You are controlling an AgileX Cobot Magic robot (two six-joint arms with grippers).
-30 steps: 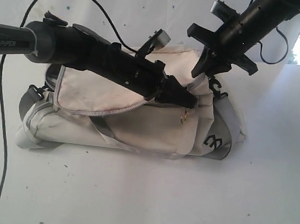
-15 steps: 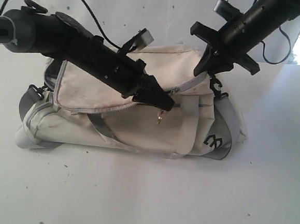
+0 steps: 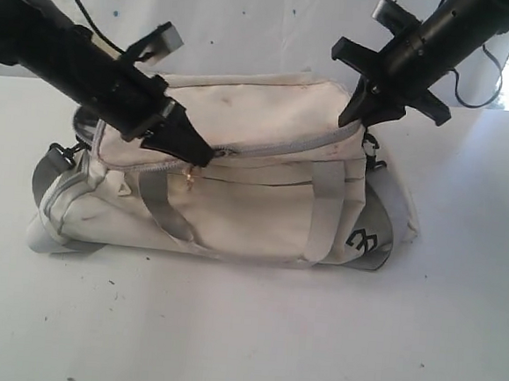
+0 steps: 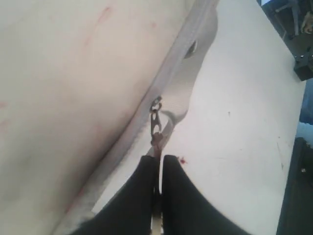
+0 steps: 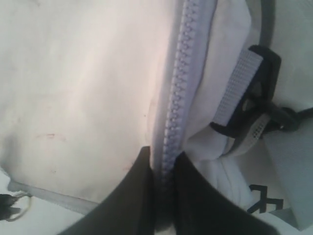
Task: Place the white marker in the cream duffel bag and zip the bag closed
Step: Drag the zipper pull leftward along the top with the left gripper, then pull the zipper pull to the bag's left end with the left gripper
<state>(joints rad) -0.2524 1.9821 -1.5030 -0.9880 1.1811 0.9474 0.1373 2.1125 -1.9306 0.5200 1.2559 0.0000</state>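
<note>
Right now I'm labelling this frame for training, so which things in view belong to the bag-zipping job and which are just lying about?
In the job: cream duffel bag; zipper; zipper pull, pinched by the left tool; right tool, pinching the zipper at the bag's end. White marker not in view.
Just there: grey handle; shoulder strap; black clip; table.

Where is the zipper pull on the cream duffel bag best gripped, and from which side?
Pinch the small metal pull tab across its flat faces, from the camera-facing side of the cream duffel bag: it dangles clear of the fabric. The left pincer is shut on it so.
</note>
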